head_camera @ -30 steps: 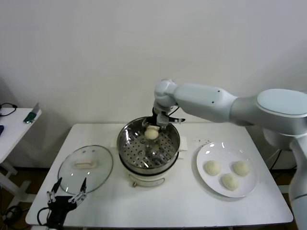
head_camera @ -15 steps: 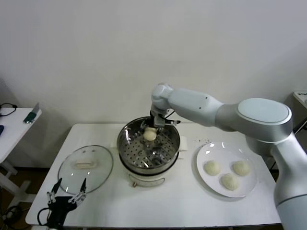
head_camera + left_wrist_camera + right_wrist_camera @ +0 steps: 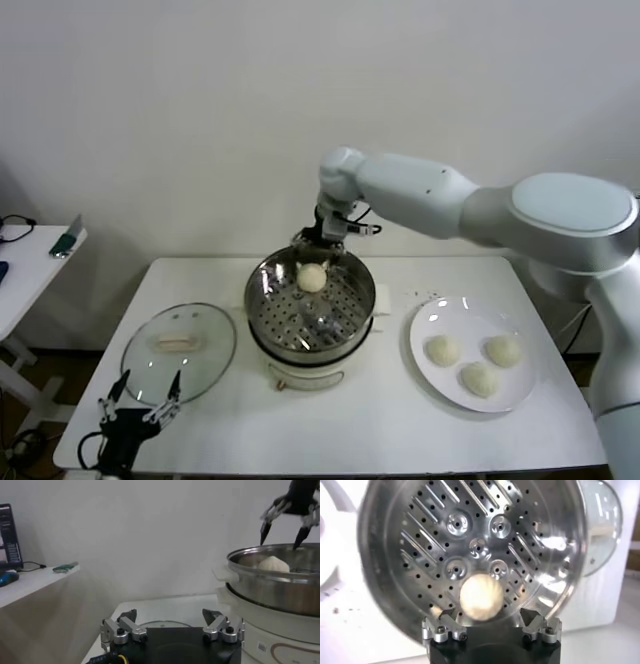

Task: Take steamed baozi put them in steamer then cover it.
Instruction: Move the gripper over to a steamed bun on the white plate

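From the head camera, the right gripper (image 3: 322,243) hangs over the steamer's (image 3: 311,300) far rim, jaws apart, one bun (image 3: 312,278) on the floor beneath; three buns (image 3: 478,361) wait on the plate (image 3: 428,318). The lid (image 3: 178,345) lies by the left gripper (image 3: 143,398), jaws apart.

The left wrist camera seems to show daylight between fingertips (image 3: 263,531) and bun (image 3: 273,564).

The right wrist camera looks straight down on the bun (image 3: 480,598). A sideways exit could clip the rim.

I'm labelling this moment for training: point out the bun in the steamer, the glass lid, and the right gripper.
bun in the steamer (image 3: 313,279): head view, top of its dome.
glass lid (image 3: 178,343): head view, its cream handle.
right gripper (image 3: 281,534): left wrist view, between its open fingertips above the steamer (image 3: 262,300).
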Tool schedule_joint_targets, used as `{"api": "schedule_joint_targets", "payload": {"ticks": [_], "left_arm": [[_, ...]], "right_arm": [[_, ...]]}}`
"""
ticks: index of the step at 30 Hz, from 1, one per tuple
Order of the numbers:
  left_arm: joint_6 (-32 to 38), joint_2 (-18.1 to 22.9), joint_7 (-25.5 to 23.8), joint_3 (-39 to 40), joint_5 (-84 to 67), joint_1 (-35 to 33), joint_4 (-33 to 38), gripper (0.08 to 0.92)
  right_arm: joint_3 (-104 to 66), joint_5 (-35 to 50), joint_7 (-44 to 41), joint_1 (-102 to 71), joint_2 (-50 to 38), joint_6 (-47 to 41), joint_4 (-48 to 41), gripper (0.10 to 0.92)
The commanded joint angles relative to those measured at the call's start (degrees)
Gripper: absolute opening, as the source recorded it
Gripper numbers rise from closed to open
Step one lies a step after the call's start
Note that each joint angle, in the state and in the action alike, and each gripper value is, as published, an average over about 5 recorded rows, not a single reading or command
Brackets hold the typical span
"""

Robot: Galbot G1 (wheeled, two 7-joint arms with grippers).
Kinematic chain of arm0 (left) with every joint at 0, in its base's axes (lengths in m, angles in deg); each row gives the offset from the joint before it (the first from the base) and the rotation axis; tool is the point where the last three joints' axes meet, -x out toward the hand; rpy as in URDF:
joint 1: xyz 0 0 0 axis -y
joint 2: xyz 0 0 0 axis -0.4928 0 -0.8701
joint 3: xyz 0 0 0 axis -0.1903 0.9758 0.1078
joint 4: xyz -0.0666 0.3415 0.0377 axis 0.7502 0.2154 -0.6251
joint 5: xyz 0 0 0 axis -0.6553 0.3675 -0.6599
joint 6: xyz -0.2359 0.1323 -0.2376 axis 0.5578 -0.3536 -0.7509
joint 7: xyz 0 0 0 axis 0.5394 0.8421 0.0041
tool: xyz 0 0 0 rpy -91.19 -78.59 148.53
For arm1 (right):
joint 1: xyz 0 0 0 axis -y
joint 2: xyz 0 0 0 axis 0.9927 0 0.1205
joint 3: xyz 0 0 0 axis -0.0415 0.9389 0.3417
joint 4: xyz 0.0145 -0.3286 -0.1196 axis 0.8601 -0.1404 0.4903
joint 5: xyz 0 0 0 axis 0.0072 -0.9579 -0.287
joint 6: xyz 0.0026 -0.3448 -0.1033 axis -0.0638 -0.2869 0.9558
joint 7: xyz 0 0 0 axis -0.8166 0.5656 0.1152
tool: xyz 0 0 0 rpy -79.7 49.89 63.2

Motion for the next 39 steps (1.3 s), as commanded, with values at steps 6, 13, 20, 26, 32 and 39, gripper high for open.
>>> {"api": "schedule_joint_targets", "payload": {"ticks": [6, 13, 20, 26, 32, 39], "left_arm": [[0.05, -0.14, -0.24, 0.13, -1.08, 0.87, -0.03, 0.823], [0.05, -0.14, -0.27, 0.16, -1.11, 1.89, -1.01, 0.823], [0.01, 0.13, -0.23, 0.01, -1.07, 1.94, -1.17, 0.823], [0.14, 0.45, -0.22, -0.08, -1.05, 1.59, -1.04, 0.823], [0.29, 0.52, -0.16, -0.31, -1.04, 1.48, -1.47, 0.823], [0.5, 0.5, -0.1, -0.25, -0.91, 1.22, -1.75, 0.823]], "right_arm": [[19.48, 30.67, -10.08, 13.12, -25.56, -28.53, 9.34, 0.823], [21.75, 31.32, -0.95, 9.56, -36.06, -44.61, 22.54, 0.823], [17.07, 29.75, 5.47, 1.1, -37.84, -53.18, 25.75, 0.823], [12.46, 26.47, 6.85, -7.01, -37.49, -54.98, 24.39, 0.823], [6.31, 24.97, 7.85, -14.5, -37.13, -55.84, 22.56, 0.823], [0.92, 23.2, 8.72, -19.53, -34.87, -56.35, 19.17, 0.823]]}}
